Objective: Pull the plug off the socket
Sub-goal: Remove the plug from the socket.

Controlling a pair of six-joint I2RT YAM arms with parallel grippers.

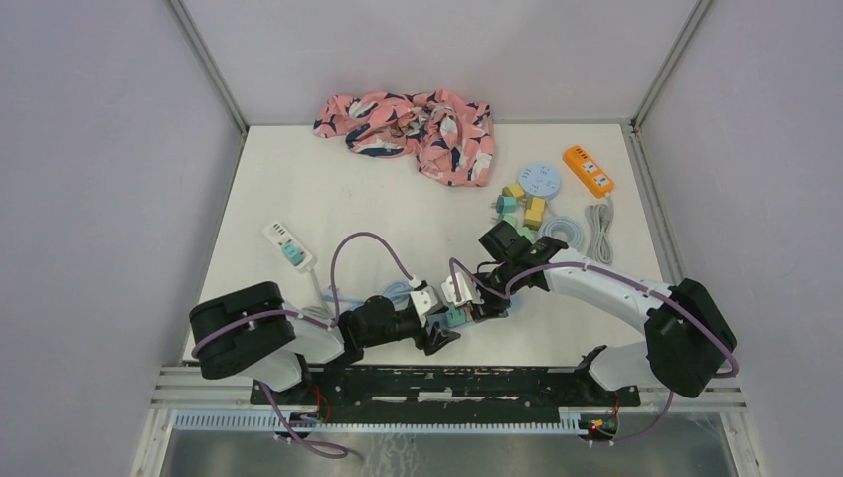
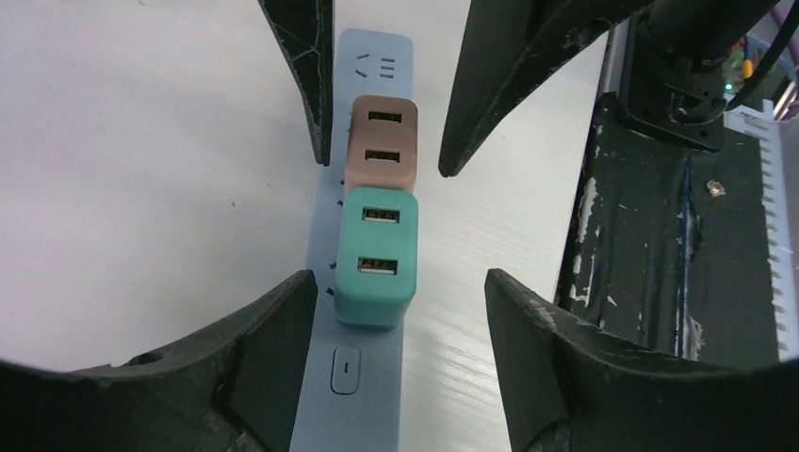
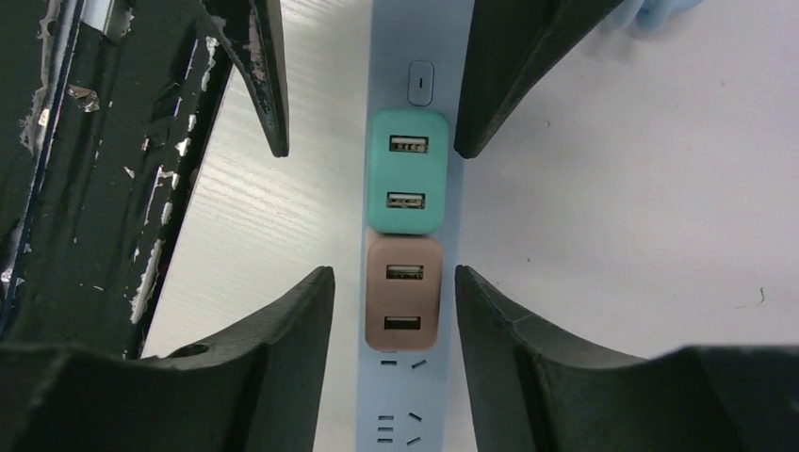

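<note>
Strip [image 2: 353, 395] flat on table [image 1: 298, 179], near front edge | teal plug [image 2: 377, 245] and brown plug [image 2: 382, 141] seated in it, touching end to end | left claw [image 2: 398, 278] apart, straddling teal plug, no contact | right claw [image 3: 393, 273] apart, closely flanking brown plug

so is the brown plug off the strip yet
No, the brown plug sits seated on the blue power strip, butted right against the teal plug.
</note>
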